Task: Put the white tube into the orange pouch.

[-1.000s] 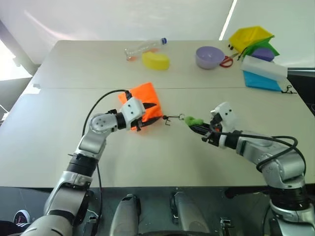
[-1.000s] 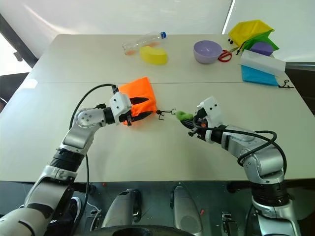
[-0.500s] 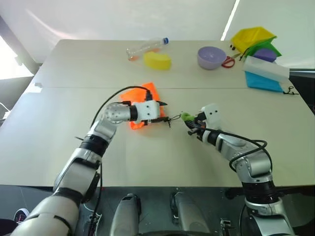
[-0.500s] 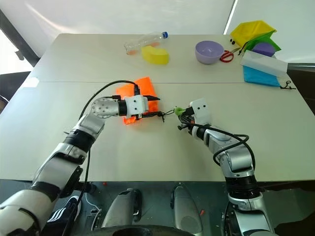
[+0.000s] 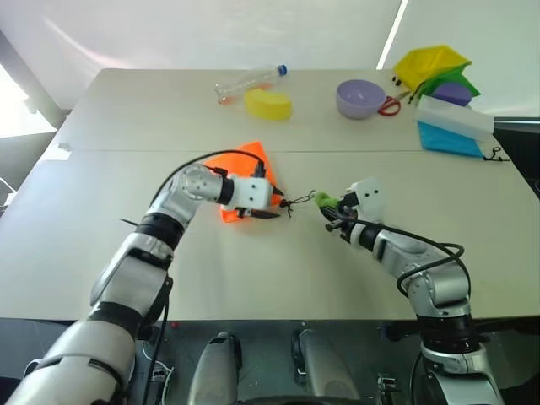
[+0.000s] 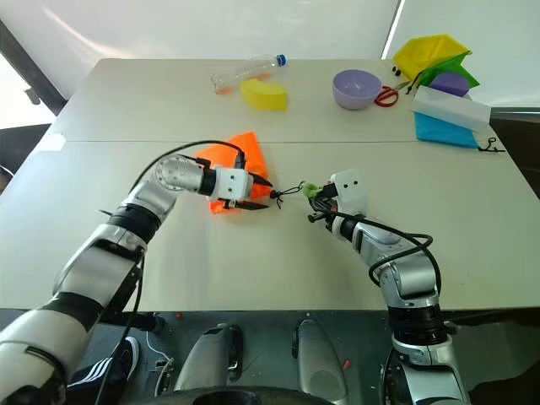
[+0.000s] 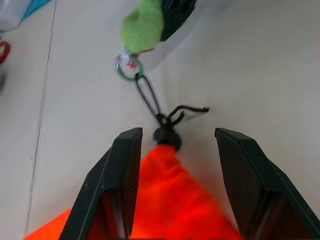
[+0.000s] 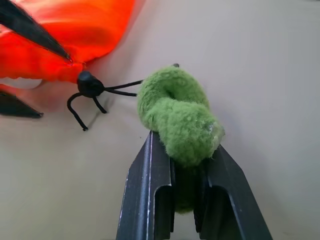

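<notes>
Both pincers work at the middle of the table (image 5: 101, 253). On the right, the right gripper (image 8: 186, 165) is clamped tight on a fuzzy green tag (image 8: 177, 114) at the end of the black cord (image 7: 150, 97), which runs through a small green ring (image 7: 128, 68) to a black toggle (image 7: 166, 135) at the gathered mouth of the orange pouch (image 5: 245, 164). Opposite it, the left gripper (image 5: 266, 202) has its two black fingers (image 7: 117, 180) spread apart, one on each side of the pouch's cinched neck; the orange fabric lies between them, and whether they press on it cannot be told. The pouch lies flat on the tabletop, its body stretching away from the neck under the left wrist. The white tube cannot be made out in any view.

Farther out, along the far edge of the pale beige surface, lie a clear plastic bottle (image 5: 245, 82) with a blue cap and, just beside it, a yellow sponge-like lump (image 5: 268, 104). To the right stand a lilac bowl (image 5: 360, 98) with red scissors (image 5: 388, 105) just beside it, a long white box (image 5: 451, 116) on something turquoise, and a yellow fabric bag (image 5: 430, 63) with green and purple items next to it. A seam (image 5: 380, 152) crosses the tabletop side to side. Behind the table rises a white wall, brightly lit.
</notes>
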Motion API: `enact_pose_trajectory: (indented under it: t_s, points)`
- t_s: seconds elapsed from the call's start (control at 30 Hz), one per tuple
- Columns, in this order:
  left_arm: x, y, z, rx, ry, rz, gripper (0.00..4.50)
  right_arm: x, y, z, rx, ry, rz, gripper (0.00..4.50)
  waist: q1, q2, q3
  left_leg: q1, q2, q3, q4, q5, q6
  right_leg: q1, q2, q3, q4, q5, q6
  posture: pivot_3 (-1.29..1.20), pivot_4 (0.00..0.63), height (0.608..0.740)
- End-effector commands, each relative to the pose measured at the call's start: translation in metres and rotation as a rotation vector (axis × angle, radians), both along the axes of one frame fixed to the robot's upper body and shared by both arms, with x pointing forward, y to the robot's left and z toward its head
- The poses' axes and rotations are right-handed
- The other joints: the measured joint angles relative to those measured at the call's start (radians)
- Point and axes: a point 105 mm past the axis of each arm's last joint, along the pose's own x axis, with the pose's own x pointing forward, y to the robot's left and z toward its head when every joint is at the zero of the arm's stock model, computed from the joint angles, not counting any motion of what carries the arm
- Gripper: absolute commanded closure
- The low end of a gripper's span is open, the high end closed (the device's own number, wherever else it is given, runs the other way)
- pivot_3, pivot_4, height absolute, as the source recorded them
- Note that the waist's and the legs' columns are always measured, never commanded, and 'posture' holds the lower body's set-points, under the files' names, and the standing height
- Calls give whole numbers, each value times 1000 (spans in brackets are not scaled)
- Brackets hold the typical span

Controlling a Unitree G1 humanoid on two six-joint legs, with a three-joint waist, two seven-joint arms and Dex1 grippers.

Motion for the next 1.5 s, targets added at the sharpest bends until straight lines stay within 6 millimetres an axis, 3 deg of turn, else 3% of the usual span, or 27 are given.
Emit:
enact_pose_trajectory:
  t_s: [0.03,0.37,0.6,1.03,1.37,1.47,1.5]
  points:
    - [4,-8,7,-30,44,1,2048,2,6,14,6,-61,23,4500,0,0,0,0,0,0,0,0,0,0,0,0,0,0,0,0,150,740]
    - [8,-14,12,-45,185,22,2048,14,-2,-10,-40,-5,-18,4500,-4,0,0,0,0,0,0,0,0,-1,1,0,1,1,2,0,150,740]
    - [5,-14,8,-14,271,9,2048,13,-2,-13,-37,-11,-31,4500,-4,0,0,0,0,0,0,0,0,0,1,0,1,1,2,0,150,740]
    - [12,-19,-3,100,149,43,2048,11,-2,-20,-44,-7,-52,4500,-4,0,0,0,0,0,0,0,0,0,1,0,1,1,3,0,150,740]
    - [14,-18,-7,117,166,71,2048,13,-3,-17,-44,-22,-63,4500,-5,0,0,0,0,-1,0,0,0,0,1,0,1,1,2,0,150,740]
    - [13,-19,-10,92,187,79,2801,12,-2,-17,-47,-23,-63,4500,-4,0,0,0,0,-1,0,0,0,0,1,0,1,1,2,0,150,740]
    - [13,-19,-11,87,187,81,3241,12,-3,-17,-49,-24,-64,4500,-4,0,0,0,0,-1,0,0,0,0,1,0,1,1,2,0,150,740]
